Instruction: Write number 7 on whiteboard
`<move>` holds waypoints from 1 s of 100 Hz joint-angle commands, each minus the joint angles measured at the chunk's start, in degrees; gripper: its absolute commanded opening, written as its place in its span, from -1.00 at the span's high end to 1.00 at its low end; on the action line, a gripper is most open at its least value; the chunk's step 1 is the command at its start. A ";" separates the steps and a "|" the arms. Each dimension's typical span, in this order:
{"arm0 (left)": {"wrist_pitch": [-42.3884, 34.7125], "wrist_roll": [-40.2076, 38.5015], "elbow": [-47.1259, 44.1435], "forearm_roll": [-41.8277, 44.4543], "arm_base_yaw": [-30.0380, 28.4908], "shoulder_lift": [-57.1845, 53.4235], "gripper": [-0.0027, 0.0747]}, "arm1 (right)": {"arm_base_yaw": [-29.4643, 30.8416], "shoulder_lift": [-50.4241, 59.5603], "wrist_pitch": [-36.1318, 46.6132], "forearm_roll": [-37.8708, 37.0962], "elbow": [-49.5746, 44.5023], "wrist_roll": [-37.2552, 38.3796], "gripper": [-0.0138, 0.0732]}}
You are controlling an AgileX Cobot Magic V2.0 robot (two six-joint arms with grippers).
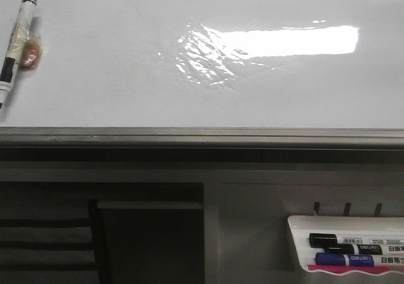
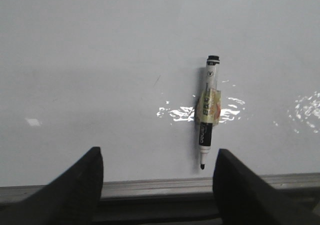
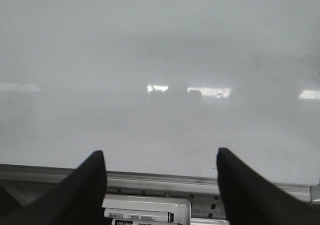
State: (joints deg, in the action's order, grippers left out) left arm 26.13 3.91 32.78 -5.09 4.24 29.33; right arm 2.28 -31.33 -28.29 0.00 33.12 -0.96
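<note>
Nearest the front camera, low at the right: small white tray [image 1: 297,224] with a black marker [image 1: 353,240] and a blue marker [image 1: 356,259] lying in it, below the grey edge rail [image 1: 202,135] of the whiteboard [image 1: 126,76]. Blank across every view, that board, with only bright glare [image 1: 271,44]; no number 7 drawn yet, so task judged barely begun. Lying flat on the whiteboard at the far left: a loose marker [image 1: 14,41], black cap, white barrel, taped orange-yellow label, tip toward the rail in the left wrist view. Left gripper [image 2: 157,170] spread wide and holding nothing, marker [image 2: 207,110] ahead of it and nearer its right finger. Right gripper [image 3: 160,170] equally wide apart, empty, above the tray's markers [image 3: 137,215]. Risks, as judgement: off-centre approach nudging the marker so it rolls on the glossy surface; slanted pinch on the taped part leaving the tip at a poor angle; cap off the tip, hence stray ink.
</note>
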 commanded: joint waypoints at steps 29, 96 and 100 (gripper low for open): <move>-10.96 5.53 1.80 -3.84 6.25 15.41 -0.23 | 0.27 -0.58 4.54 0.00 1.91 -0.57 -0.30; -40.68 5.53 1.80 -4.52 12.36 42.04 -0.10 | 0.27 -0.58 4.54 1.01 1.91 -0.57 -0.30; -41.72 5.53 1.80 -4.52 12.36 42.97 -0.08 | 0.27 -0.58 4.54 1.01 1.91 -0.57 -0.30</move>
State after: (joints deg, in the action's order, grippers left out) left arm -8.46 9.36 32.78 -9.01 16.12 71.62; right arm 2.28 -31.33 -28.20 0.85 33.12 -0.96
